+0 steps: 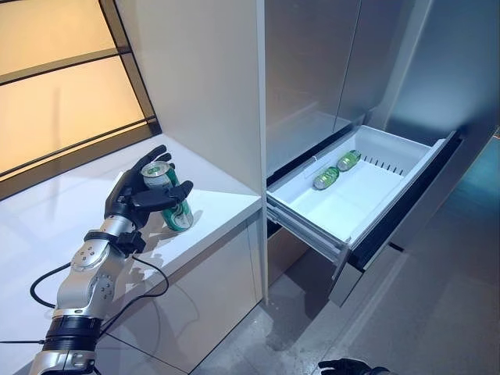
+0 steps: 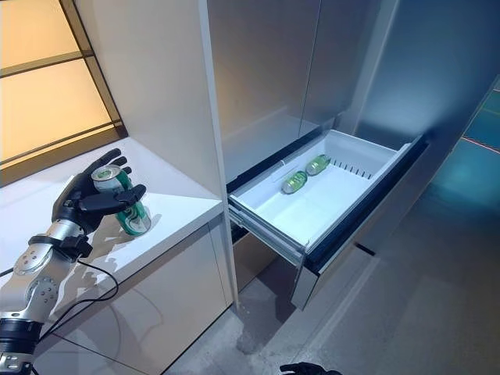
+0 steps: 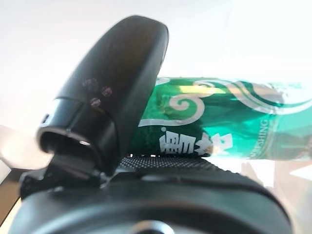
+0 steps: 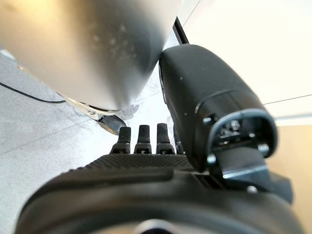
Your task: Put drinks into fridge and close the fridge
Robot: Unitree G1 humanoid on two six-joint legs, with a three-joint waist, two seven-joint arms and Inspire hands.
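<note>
My left hand [image 1: 134, 200] is over the white counter [image 1: 219, 207], left of the fridge. Its fingers and thumb are open round a green can [image 1: 158, 173], standing on the counter. The can lies across the palm under the thumb in the left wrist view [image 3: 229, 131]. The fridge drawer [image 1: 306, 216] stands pulled out, with green cans [image 1: 326, 178] lying at its back left. My right hand [image 1: 348, 366] hangs low near the floor, empty, with its fingers [image 4: 140, 137] relaxed.
A tall white cabinet panel [image 1: 211, 78] stands between the counter and the grey fridge doors [image 1: 312, 70]. The open drawer juts out over the grey floor [image 1: 437, 312]. An amber window [image 1: 55, 86] lies behind the counter.
</note>
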